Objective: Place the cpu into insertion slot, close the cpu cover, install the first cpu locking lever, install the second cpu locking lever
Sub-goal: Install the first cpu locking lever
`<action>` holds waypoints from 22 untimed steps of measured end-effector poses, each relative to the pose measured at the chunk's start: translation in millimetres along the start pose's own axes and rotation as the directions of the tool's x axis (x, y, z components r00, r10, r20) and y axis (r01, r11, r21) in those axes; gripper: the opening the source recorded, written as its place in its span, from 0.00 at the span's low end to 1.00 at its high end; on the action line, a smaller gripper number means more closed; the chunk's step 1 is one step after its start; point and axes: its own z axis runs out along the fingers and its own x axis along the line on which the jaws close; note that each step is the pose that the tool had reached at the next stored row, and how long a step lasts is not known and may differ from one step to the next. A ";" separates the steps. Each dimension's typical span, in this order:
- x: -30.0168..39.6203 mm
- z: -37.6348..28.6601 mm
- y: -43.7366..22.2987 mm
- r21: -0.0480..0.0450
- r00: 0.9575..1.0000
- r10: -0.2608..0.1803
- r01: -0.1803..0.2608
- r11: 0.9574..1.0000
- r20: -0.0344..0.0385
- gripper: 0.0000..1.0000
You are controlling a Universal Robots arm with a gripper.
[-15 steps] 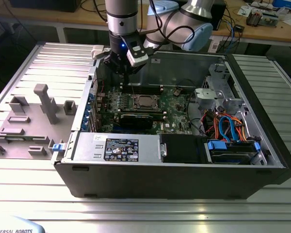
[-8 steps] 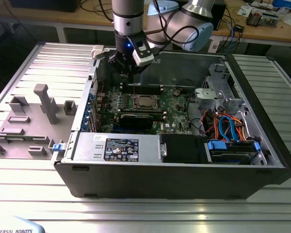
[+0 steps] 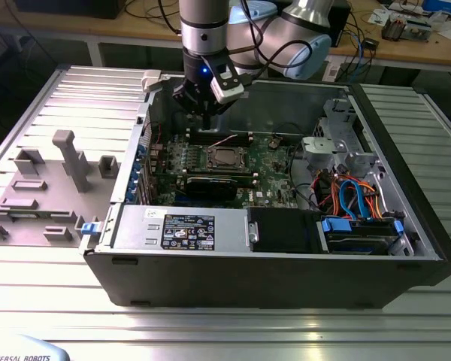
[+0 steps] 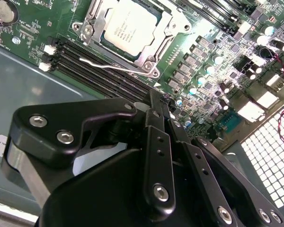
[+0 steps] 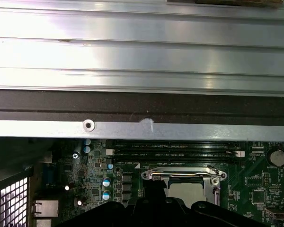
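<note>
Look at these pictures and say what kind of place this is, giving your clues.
Probably a robotics lab or test workshop: a robot arm hangs over an open computer case on a ribbed metal table, with a cable-strewn wooden workbench behind.

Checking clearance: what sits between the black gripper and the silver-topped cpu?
In the second wrist view, black memory slots and a thin metal locking lever lie between gripper and cpu.
</note>
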 end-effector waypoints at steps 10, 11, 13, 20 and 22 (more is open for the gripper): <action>-3.8 0.3 -0.1 0.000 1.000 0.000 0.000 1.000 0.000 0.11; -6.5 0.7 -0.1 0.000 1.000 0.000 0.000 1.000 0.000 0.11; -10.1 1.8 -0.4 -0.002 1.000 0.000 0.000 1.000 0.000 0.11; -18.3 5.1 -4.9 -0.054 1.000 0.003 -0.003 0.999 0.001 0.11; -18.8 5.1 -4.9 -0.054 1.000 0.004 -0.003 0.999 0.001 0.11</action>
